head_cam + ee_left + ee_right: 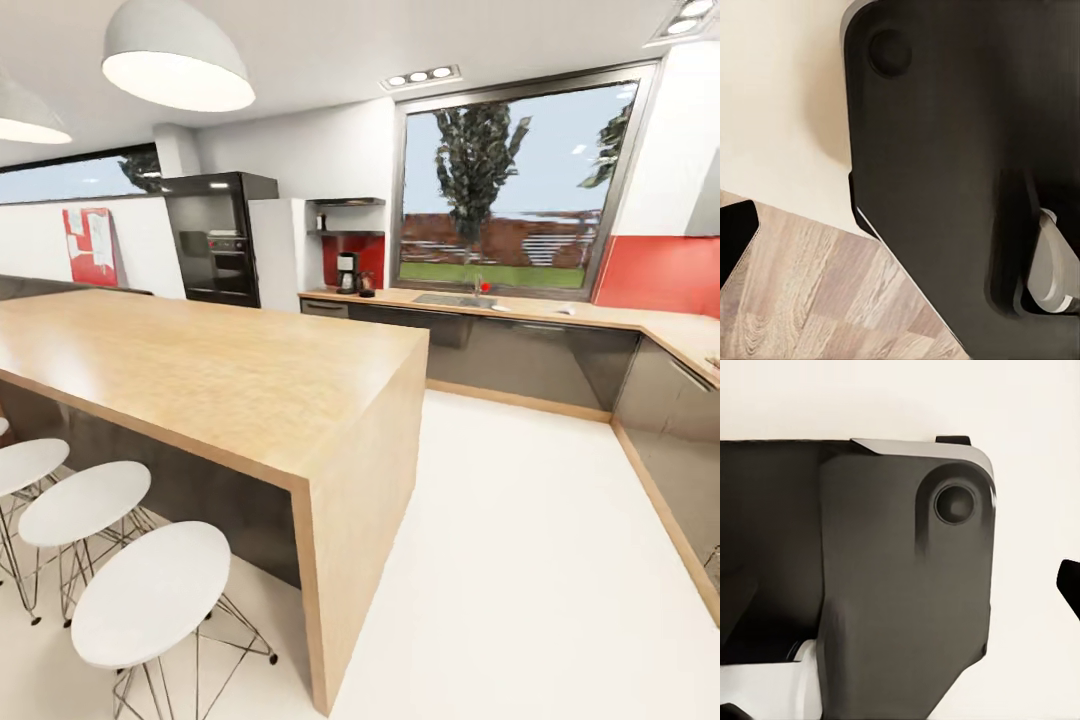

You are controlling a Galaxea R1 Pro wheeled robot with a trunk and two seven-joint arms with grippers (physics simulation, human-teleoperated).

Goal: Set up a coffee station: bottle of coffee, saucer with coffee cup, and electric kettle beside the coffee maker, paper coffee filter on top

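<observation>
The black coffee maker (347, 272) stands far off on the wooden countertop (520, 310) along the back wall, below a dark wall shelf (346, 232). A small dark object (367, 286) sits right beside it; I cannot tell what it is. On the shelf a small item (320, 222) is too tiny to identify. A small white object (566, 309) lies on the counter right of the sink (455, 299). Both wrist views look onto my own dark body panels (945, 187) (885, 585). A dark tip sits at the edge of each, and the jaws' state is unreadable.
A long wooden island (200, 370) runs close at the left with three white stools (150, 595) in front. Open white floor (520, 560) leads to the back counter. A black oven tower (220, 240) stands left of the coffee maker. Grey cabinets (660, 440) line the right side.
</observation>
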